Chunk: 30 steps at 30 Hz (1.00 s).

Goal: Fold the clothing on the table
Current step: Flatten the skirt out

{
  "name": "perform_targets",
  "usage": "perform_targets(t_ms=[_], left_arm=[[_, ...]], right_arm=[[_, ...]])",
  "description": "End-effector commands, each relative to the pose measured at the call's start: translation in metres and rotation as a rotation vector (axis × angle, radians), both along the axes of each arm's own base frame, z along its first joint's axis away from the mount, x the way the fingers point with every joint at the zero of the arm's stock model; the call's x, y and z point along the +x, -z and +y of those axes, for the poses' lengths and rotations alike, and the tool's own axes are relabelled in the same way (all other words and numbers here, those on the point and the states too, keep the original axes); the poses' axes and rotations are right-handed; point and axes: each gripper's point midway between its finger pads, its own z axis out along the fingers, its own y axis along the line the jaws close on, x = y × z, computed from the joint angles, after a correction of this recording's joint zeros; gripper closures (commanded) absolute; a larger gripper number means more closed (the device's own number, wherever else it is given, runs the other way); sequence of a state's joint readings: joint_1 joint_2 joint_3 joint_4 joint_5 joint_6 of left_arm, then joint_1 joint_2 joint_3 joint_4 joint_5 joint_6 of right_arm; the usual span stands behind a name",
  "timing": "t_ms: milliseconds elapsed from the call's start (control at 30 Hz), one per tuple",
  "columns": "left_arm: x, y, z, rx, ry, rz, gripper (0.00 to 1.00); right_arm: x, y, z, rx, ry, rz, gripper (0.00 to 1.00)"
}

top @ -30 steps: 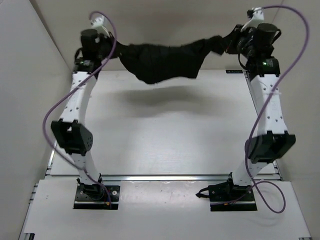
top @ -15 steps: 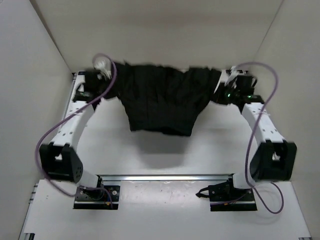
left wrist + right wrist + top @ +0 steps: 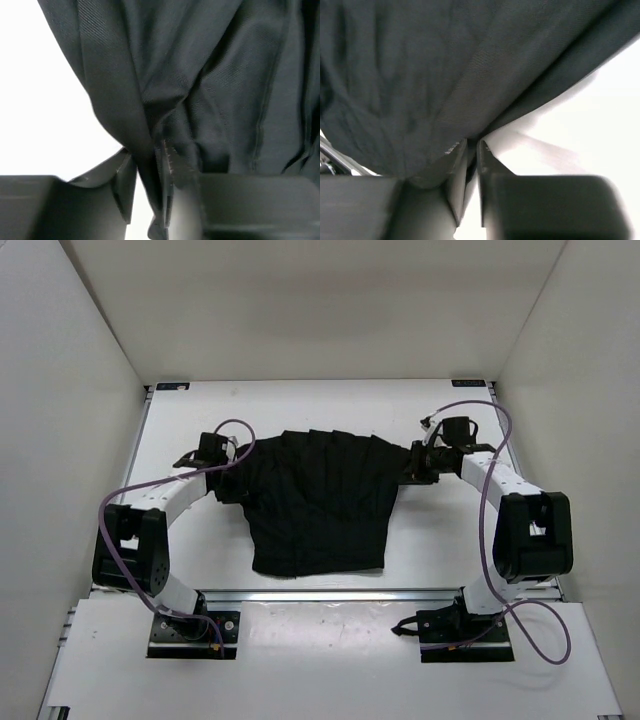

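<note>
Top external view: the black clothing [image 3: 320, 500] lies on the white tabletop [image 3: 300, 405], near the middle. It looks like a skirt. Its far edge, at 12 o'clock, is bunched into small folds. Its near edge, at 6 o'clock, lies flat, close to the silver rail [image 3: 330, 593] but not touching it. The cloth is wider at the far end than at the near end.

Both arms are bent low over the tabletop. The left pincer [image 3: 232, 472] is at the cloth's 10 o'clock corner. The right pincer [image 3: 412, 466] is at the cloth's 2 o'clock corner. A purple cable [image 3: 120, 495] loops beside the left arm at 9 o'clock.

Left wrist view: the left pincer [image 3: 145, 150] has let go. Its two fingers stand apart. A fold of the black clothing [image 3: 210, 75] hangs down between them and leans on one finger [image 3: 167, 175]. White tabletop [image 3: 45, 100] shows through the gap on the other side.

Right wrist view: the fingers of the right pincer [image 3: 471, 144] are very close, with only a thin slit between them. The edge of the clothing [image 3: 420, 65] reaches in at the tips. I cannot tell if they are pinching it. White tabletop [image 3: 580, 120] shows at 3 o'clock.
</note>
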<state>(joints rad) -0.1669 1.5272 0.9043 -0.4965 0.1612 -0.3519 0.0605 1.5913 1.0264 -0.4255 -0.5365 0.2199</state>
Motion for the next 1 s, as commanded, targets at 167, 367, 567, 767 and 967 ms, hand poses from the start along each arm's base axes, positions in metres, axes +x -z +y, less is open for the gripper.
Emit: perform_targets(t_ms=[167,367,567,767,967], left_arm=[[0.052,-0.056,0.011,0.031,-0.034,-0.192,0.01],[-0.005,-0.071,-0.006,-0.041,-0.022,-0.179,0.01],[-0.080,-0.037,-0.043,-0.183,0.013,-0.093,0.09],[-0.116,-0.012,-0.048,-0.206,0.014,-0.019,0.13],[-0.137,0.021,-0.046,-0.231,-0.012,0.024,0.19]], right_arm=[[0.014,-0.059,0.004,0.024,0.007,-0.203,0.41],[-0.054,-0.040,0.028,0.044,-0.010,-0.154,0.35],[-0.122,0.001,0.047,0.086,-0.033,-0.041,0.38],[-0.161,0.038,0.052,0.020,-0.069,0.059,0.40],[-0.173,0.054,0.050,0.005,-0.070,0.079,0.40]])
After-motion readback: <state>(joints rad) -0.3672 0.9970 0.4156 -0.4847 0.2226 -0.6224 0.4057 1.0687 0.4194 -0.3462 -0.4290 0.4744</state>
